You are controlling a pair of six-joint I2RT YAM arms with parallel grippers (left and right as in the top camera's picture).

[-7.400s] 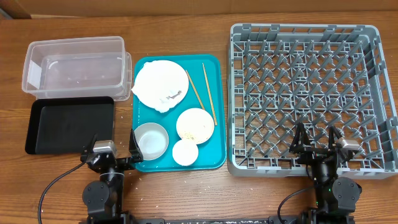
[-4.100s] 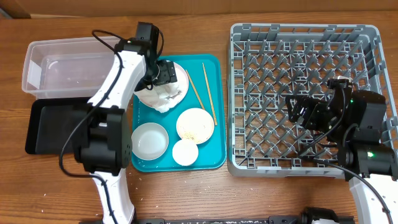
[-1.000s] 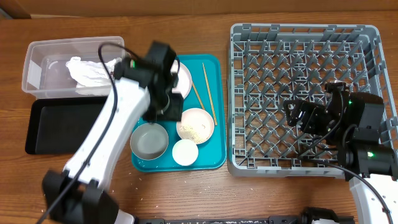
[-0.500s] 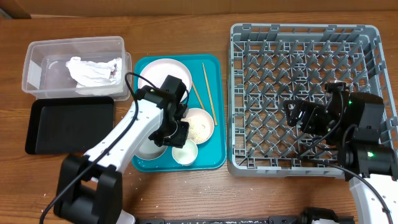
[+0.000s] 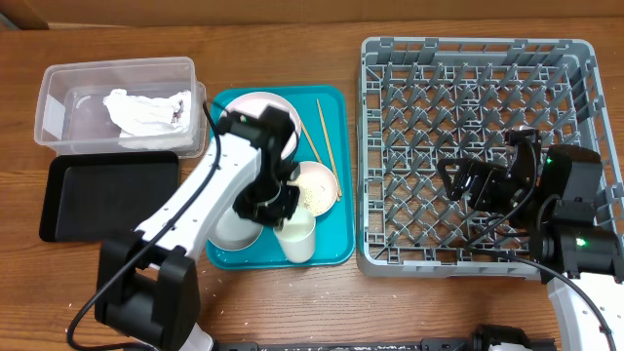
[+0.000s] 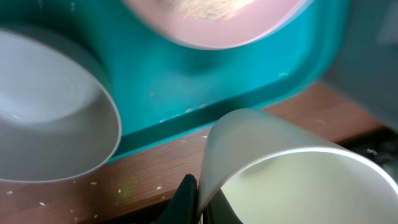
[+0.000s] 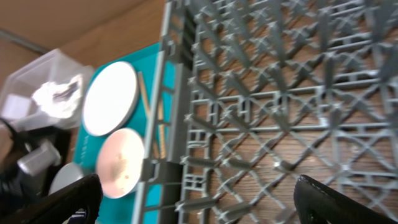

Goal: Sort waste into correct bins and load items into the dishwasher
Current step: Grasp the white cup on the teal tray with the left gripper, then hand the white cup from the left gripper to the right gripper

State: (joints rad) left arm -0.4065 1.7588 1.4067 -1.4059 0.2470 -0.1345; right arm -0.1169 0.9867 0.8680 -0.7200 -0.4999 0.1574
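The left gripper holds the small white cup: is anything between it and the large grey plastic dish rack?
Nothing stands between the small white cup and the grey plastic dish rack; only the teal serving tray's rim and the rack's own side wall need clearing. The open right gripper hovers over the rack's middle rows.

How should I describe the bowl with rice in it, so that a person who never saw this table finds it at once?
Start at the teal tray in the middle of the table, left of the big grey rack. On its near half, next to the two chopsticks, sits a pale pink bowl. Unlike the empty greyish-white bowl to its left, it has rice grains inside.
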